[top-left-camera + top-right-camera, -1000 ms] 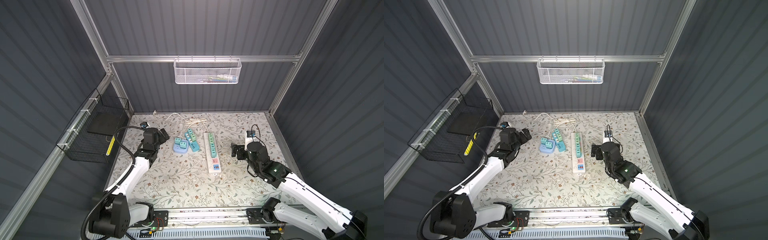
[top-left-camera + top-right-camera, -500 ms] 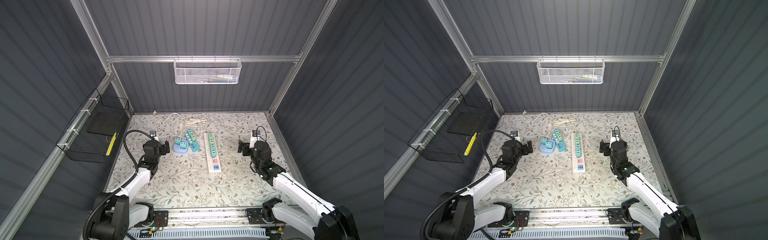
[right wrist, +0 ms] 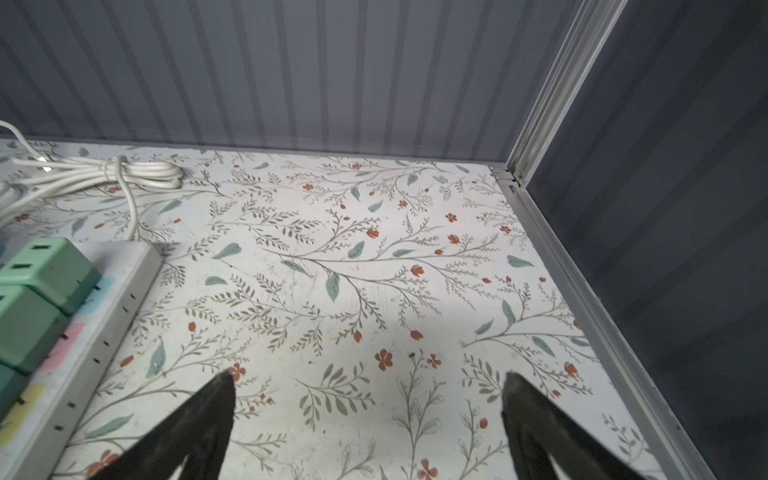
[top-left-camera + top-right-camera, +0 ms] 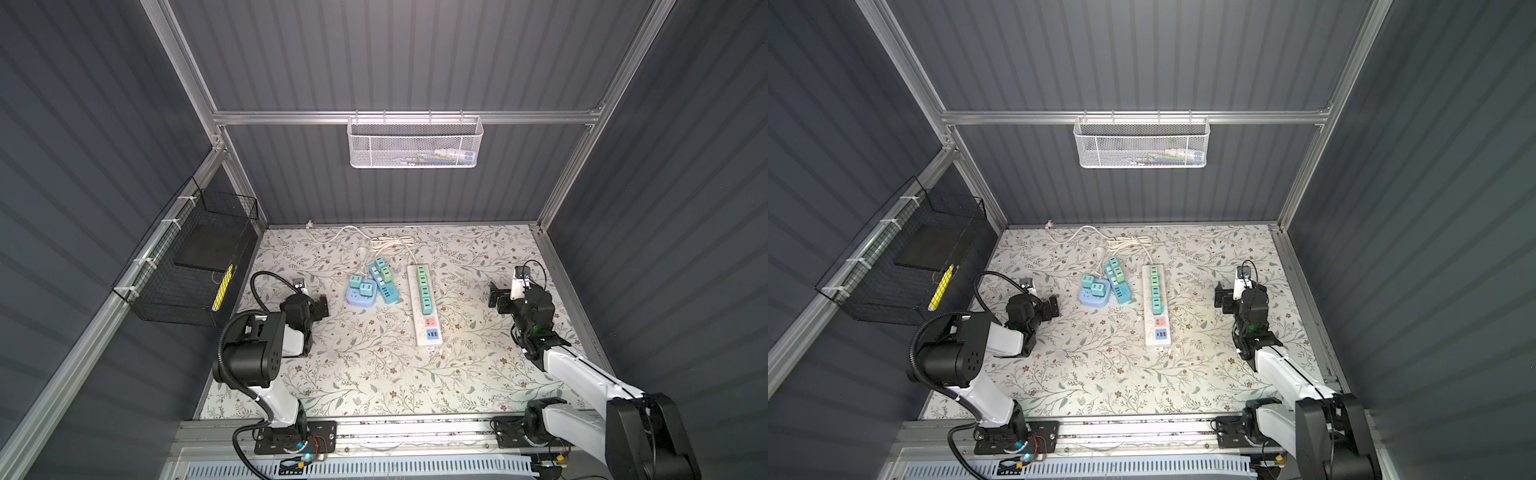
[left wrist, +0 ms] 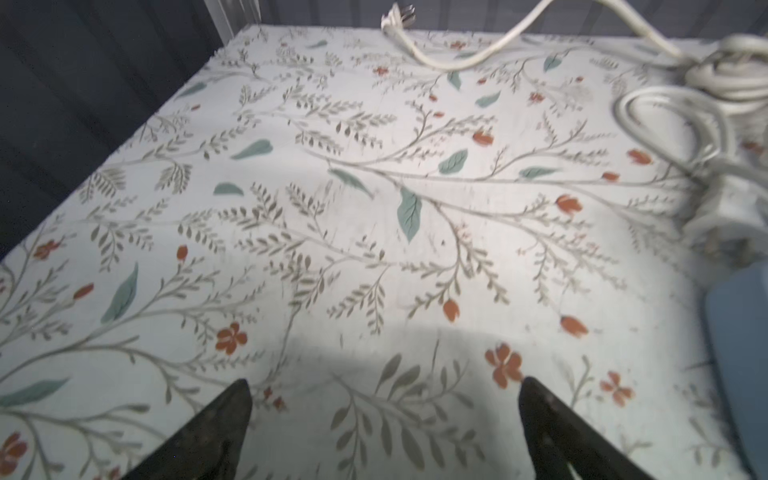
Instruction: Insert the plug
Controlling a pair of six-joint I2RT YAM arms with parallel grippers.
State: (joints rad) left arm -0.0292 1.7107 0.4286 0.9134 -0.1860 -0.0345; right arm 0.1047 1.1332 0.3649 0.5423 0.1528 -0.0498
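Black left claw (image 4: 320, 306), left of frame centre in both top views: released, jaws spread wide, printed mat (image 4: 374, 374) showing between its fingertips (image 5: 232, 399) in the wrist view. Black right claw (image 4: 496, 297), right of centre near the mat's right edge: likewise released, jaws wide apart over bare floral print, fingertips (image 3: 220, 390) touching no item. Blue hub (image 4: 353, 301), rounded, just right of the left claw and apart from it. Hub plugs (image 4: 360, 284), two, green, seated on top. Blue strip (image 4: 388, 293), angled, just beside the hub's right side; whether they touch cannot be told. White strip (image 4: 428, 332), frame centre, lying lengthwise between the two claws and well apart from each. Strip plugs (image 4: 423, 286), green, a row seated along its far part; pink and blue panels at its near end. Cords (image 4: 390, 243), white, coiled above the strips. Cord plug (image 4: 308, 225), white, loose at the mat's upper-left edge by the back wall. Mesh basket (image 4: 413, 143), white, on the rail, upper centre. Wire basket (image 4: 187, 270), black, on the left wall, holding a dark slab and a yellow item.
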